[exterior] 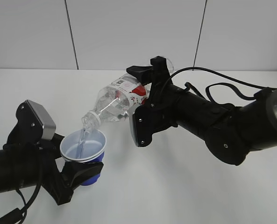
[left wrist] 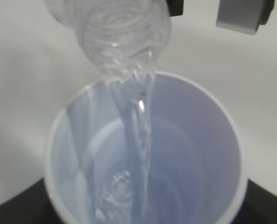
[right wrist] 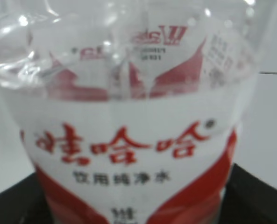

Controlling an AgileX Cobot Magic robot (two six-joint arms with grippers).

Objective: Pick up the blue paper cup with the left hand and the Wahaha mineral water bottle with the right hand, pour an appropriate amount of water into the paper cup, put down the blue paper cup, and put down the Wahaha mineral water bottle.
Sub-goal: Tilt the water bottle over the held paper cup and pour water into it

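My left gripper is shut on the blue paper cup and holds it upright above the table. My right gripper is shut on the Wahaha mineral water bottle, tilted with its open neck down to the left over the cup's rim. A stream of clear water runs from the neck into the cup. In the left wrist view the bottle neck hangs over the cup's white inside, and the water falls to the bottom. The right wrist view is filled by the bottle's red-and-white label.
The white table runs under both arms, with a white panelled wall behind it. The thick right arm reaches in from the right, the left arm from the lower left.
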